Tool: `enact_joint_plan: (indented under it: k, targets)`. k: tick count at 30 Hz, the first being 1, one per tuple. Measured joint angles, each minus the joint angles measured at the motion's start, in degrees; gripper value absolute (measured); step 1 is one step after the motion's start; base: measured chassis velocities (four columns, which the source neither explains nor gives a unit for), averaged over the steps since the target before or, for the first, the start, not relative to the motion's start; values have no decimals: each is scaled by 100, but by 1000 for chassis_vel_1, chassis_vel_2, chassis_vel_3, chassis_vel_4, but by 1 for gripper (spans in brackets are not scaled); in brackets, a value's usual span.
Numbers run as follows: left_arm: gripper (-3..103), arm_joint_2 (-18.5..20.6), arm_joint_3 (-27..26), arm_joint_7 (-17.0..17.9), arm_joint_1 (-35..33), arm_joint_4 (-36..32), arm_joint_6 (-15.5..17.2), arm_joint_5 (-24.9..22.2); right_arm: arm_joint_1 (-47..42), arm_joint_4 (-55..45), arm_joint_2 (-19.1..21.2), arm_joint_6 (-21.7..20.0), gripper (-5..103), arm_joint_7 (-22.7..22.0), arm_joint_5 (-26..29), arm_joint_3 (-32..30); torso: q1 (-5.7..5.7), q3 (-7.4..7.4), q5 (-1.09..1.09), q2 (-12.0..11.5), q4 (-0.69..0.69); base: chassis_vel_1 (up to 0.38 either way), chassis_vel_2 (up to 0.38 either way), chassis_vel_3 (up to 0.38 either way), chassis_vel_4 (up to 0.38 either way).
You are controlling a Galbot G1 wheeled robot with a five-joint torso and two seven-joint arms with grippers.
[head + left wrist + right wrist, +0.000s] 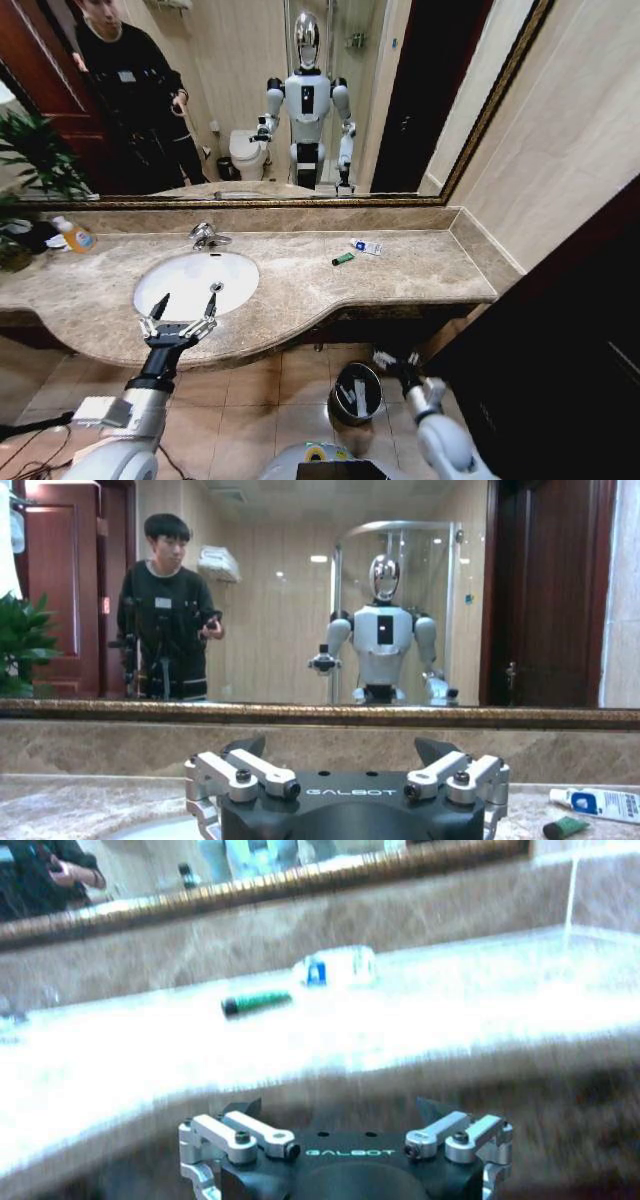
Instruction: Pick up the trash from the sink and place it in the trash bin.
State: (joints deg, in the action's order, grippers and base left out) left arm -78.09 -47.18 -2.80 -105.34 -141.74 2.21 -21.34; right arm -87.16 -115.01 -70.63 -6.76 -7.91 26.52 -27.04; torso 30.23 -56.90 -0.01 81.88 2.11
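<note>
1. At the far left of the surface [420, 275] a small orange bottle [76, 237] stood; it was not trash and should be left alone.
2. The left gripper [186, 305] hovered over the near rim of the sink [240, 268], its fingers spread wide and holding nothing. The basin looked white and bare inside.
3. To the right of the sink, towards the far wall, lay the trash: a small green piece [343, 259] and, just beside it, a white tube with blue print [366, 247]. The two were near each other but seemed apart.
4. Below the near edge of the surface, on the floor, stood the trash bin [341, 405], already with some white things in it.
5. The right gripper [398, 361] was at about the height of the surface, just in front of its near edge, with its fingers apart and empty.
6. In my judgement, a good pick would take one piece at a time, coming from above with the fingers across its narrow side, because a flat tube can slide on smooth marble.
</note>
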Motion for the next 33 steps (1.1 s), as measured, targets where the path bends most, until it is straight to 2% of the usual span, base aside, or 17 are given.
enact_joint_plan:
  k: [3, 4, 7, 9, 11, 13, 14, 17, 25, 33]
  targets:
    - [100, 0, 0, 0, 0, 0, 0, 0, 506, -89, 309, -296, 100, -37, 357, 66, 0, 0, 0, 0, 0, 0, 0, 0, 0]
    - [100, 0, 0, 0, 0, 0, 0, 0, 506, -89, 309, -296, 100, -37, 357, 66, 0, 0, 0, 0, 0, 0, 0, 0, 0]
    - [100, 1, 0, 0, 0, 0, 0, 0, 1367, 444, 561, -310, 100, 58, 601, 184, 0, 0, 3, 0, 0, 0, 0, 0, 0]
    - [100, 0, 0, 1, 0, 0, 0, 0, 1998, 969, 712, -265, 100, 310, 787, 261, 0, -1, 2, 0, 1, 0, 0, 0, 0]
    - [100, 0, 1, -2, 0, 0, 0, 0, 2241, 1174, 769, -261, 100, 441, 876, 288, 1, -1, 2, -1, 1, 0, 0, 0, 0]
    - [100, 1, 0, 0, 0, 0, 0, 0, 2803, 1702, 922, -363, 100, 945, 1135, 303, 1, -1, 1, -1, 0, 0, 0, 0, 0]
    - [100, 1, 0, 0, 0, 0, 0, 0, 2803, 1702, 922, -363, 100, 945, 1135, 303, 1, -1, 1, -1, 0, 0, 0, 0, 0]
    - [100, 0, 0, 0, 0, 0, 0, 0, 3660, 2436, 942, -435, 100, 1367, 1228, 469, 1, -1, 4, -1, -1, 0, 0, 0, 0]
    - [100, 1, 0, 0, 0, 0, 0, 0, 5050, 3690, 842, -618, 100, 1616, 1237, 1132, 1, -1, -1, -1, 1, 0, 0, 0, 0]
    - [100, 0, 0, 0, 0, 0, 0, 0, 5527, 4589, 738, -479, 100, 2258, 957, 1408, 1, -1, 1, -1, 0, 0, 0, 0, 0]
